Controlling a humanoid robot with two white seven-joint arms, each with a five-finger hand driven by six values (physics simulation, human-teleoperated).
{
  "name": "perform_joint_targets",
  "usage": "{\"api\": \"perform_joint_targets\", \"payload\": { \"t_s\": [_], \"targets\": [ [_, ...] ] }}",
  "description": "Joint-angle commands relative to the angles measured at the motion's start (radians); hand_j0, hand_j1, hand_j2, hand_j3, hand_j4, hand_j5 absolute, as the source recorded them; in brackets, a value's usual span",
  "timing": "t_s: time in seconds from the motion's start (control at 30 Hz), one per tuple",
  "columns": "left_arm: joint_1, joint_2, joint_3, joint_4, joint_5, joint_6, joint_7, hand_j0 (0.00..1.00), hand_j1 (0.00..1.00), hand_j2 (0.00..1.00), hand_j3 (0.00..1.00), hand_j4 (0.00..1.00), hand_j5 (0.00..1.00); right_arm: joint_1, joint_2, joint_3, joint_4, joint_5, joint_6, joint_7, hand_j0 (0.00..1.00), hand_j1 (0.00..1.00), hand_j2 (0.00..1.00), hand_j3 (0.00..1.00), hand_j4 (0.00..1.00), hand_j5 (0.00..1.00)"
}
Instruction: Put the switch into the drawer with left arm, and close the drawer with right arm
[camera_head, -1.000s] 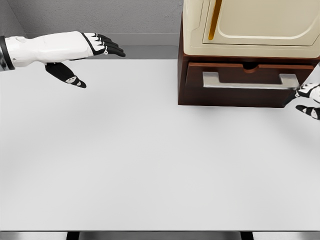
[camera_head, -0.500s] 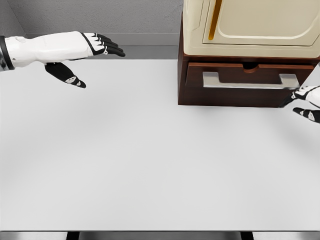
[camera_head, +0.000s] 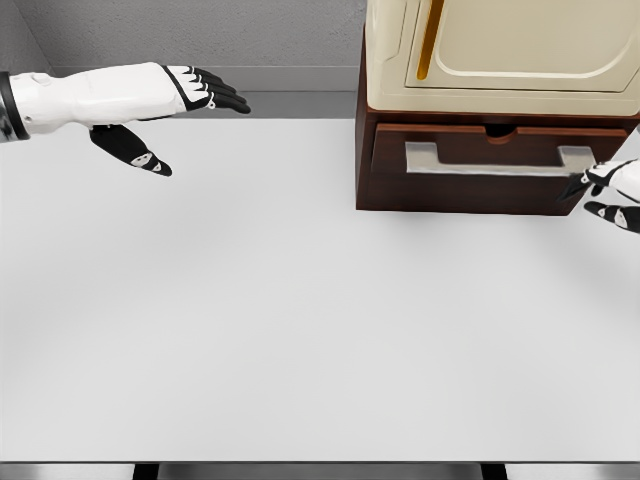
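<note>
Nearest, a white counter (camera_head: 300, 330) filling most of the head view. Farther back at the right edge, the right hand (camera_head: 610, 192), only partly in frame, its fingers (camera_head: 592, 183) just beside the right end of the drawer (camera_head: 490, 172); cannot tell whether open or curled. Drawer dark brown with a silver handle (camera_head: 497, 161), front nearly flush in the brown base under a cream cabinet (camera_head: 500, 50). At far left, the left hand (camera_head: 175, 105) raised above the counter, fingers extended and spread, holding nothing. Switch nowhere visible.
</note>
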Motion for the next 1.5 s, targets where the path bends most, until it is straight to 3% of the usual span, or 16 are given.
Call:
{"api": "perform_joint_targets", "payload": {
  "t_s": [0.0, 0.73, 1.23, 1.47],
  "targets": [
    [0.0, 0.001, 0.001, 0.0, 0.006, 0.003, 0.001, 1.0, 1.0, 1.0, 1.0, 1.0, 1.0, 0.0, -0.001, 0.007, 0.015, 0.002, 0.005, -0.002, 0.54, 0.54, 0.54, 0.54, 0.54, 0.54],
    [0.0, 0.001, 0.001, 0.0, 0.006, 0.003, 0.001, 1.0, 1.0, 1.0, 1.0, 1.0, 1.0, -0.092, 0.016, 0.079, 0.086, 0.032, 0.005, -0.002, 0.54, 0.54, 0.54, 0.54, 0.54, 0.54],
    [0.006, 0.003, 0.001, 0.0, 0.006, 0.003, 0.001, 1.0, 1.0, 1.0, 1.0, 1.0, 1.0, -0.074, 0.013, 0.062, 0.089, 0.027, 0.005, -0.002, 0.57, 0.57, 0.57, 0.57, 0.57, 0.57],
    [0.006, 0.003, 0.001, -0.002, 0.006, 0.003, 0.001, 1.0, 1.0, 1.0, 1.0, 1.0, 1.0, -0.018, 0.004, 0.046, 0.06, 0.025, 0.005, -0.002, 0.57, 0.57, 0.57, 0.57, 0.57, 0.57]
  ]
}}
